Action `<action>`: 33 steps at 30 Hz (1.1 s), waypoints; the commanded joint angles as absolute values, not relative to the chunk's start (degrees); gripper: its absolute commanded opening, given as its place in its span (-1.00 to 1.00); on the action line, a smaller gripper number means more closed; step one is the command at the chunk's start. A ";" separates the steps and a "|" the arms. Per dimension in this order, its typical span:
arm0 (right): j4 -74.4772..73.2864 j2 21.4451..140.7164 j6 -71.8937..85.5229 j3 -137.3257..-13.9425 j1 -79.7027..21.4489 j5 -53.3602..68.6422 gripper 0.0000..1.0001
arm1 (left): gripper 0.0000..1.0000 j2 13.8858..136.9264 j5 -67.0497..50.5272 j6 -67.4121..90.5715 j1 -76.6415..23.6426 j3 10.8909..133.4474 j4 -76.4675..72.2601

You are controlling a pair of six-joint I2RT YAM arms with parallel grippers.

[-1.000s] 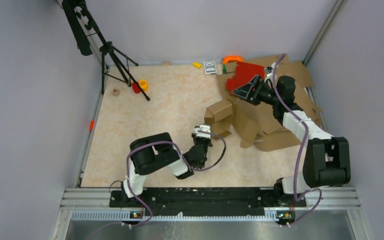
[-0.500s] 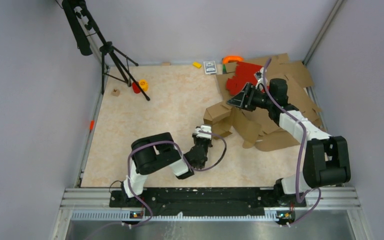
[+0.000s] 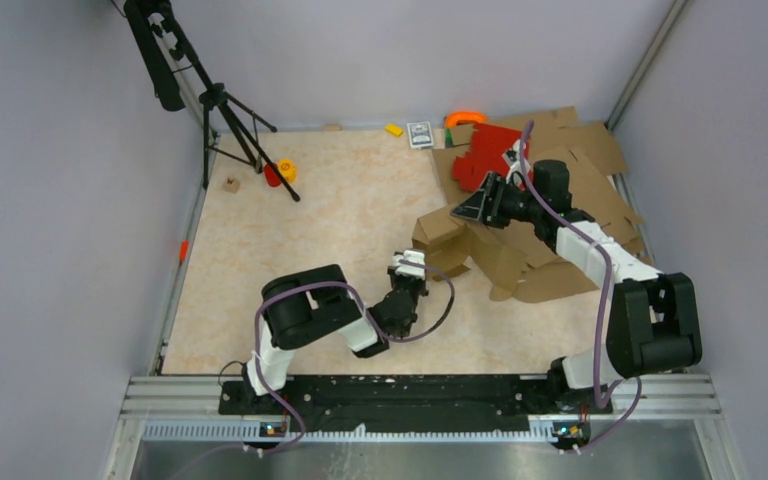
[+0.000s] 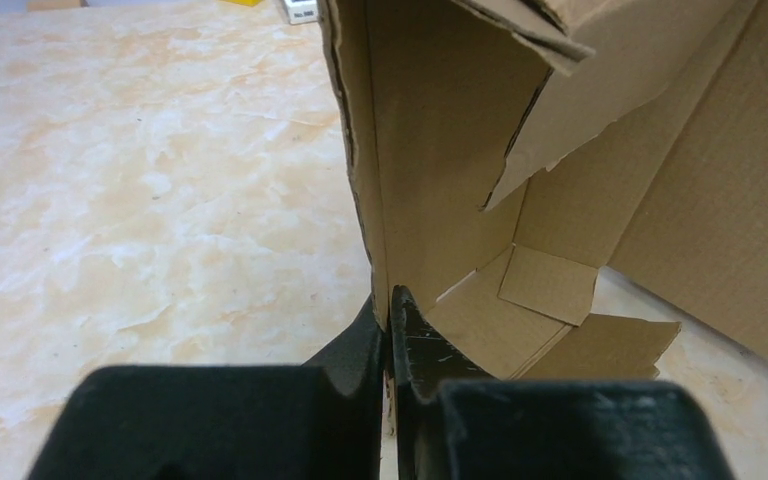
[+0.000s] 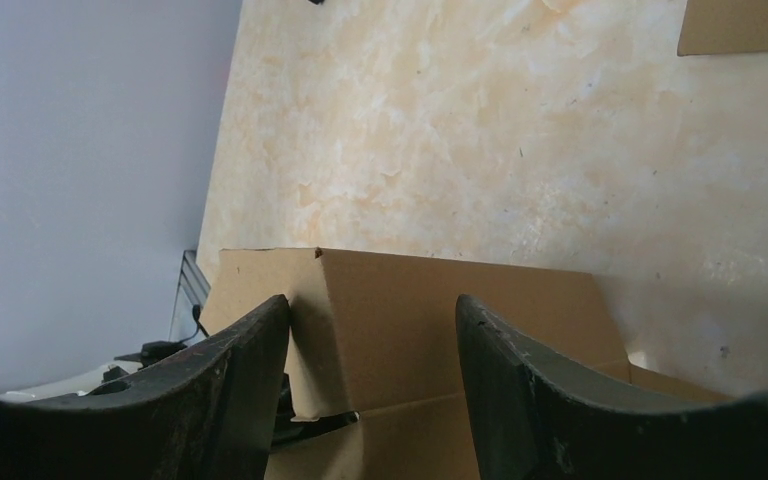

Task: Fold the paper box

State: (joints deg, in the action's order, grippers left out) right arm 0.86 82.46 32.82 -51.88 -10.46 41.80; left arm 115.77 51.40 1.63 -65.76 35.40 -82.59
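The paper box (image 3: 442, 238) is a plain brown cardboard piece, partly raised, in the middle of the table. My left gripper (image 3: 409, 266) is shut on the lower edge of one upright panel (image 4: 400, 170); its fingers (image 4: 355, 345) pinch the cardboard edge. My right gripper (image 3: 468, 209) is open and hovers just above the box's top panel (image 5: 400, 310), a finger (image 5: 520, 380) on each side, touching nothing that I can see.
Larger flat brown cardboard sheets (image 3: 580, 175) and red sheets (image 3: 485, 150) lie at the back right. A black tripod (image 3: 222, 110) stands at the back left, near a small red and yellow thing (image 3: 280, 172). Small items (image 3: 420, 132) sit by the back wall.
My right gripper has moved left and down from over the red sheets to just above the box. The box has shifted slightly. The left gripper keeps its hold.
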 commanded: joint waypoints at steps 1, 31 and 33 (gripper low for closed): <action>0.18 80.55 32.30 -55.15 -11.34 41.21 0.22 | -0.89 112.19 47.77 6.35 -65.71 35.89 -82.19; -1.86 76.78 39.09 -49.15 -13.03 31.11 0.17 | -0.54 100.32 37.15 22.00 -61.17 35.52 -61.09; -1.77 76.29 38.96 -48.90 -13.08 29.93 0.16 | -0.34 98.41 35.19 22.03 -61.02 34.02 -58.65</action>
